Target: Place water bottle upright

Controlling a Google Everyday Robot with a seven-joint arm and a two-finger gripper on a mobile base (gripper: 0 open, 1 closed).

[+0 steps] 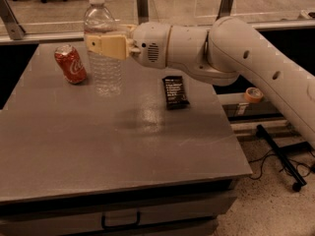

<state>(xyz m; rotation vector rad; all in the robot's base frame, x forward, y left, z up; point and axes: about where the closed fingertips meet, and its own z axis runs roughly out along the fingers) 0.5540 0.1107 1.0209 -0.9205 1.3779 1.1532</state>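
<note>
The water bottle (105,75), clear ribbed plastic with a white cap, is held upright over the back left of the grey table (123,151). Its base is a little above the tabletop. My gripper (101,45) reaches in from the right, and its tan fingers (112,46) are closed around the bottle's shoulder, covering the label band. The white arm (236,58) stretches across the back of the table behind it.
A red Coca-Cola can (70,64) leans just left of the bottle, close to it. A black flat packet (175,92) lies to the right of the bottle. A roll of tape (253,94) sits on a shelf beyond the table's right edge. Cables and a stand foot (280,156) lie on the floor.
</note>
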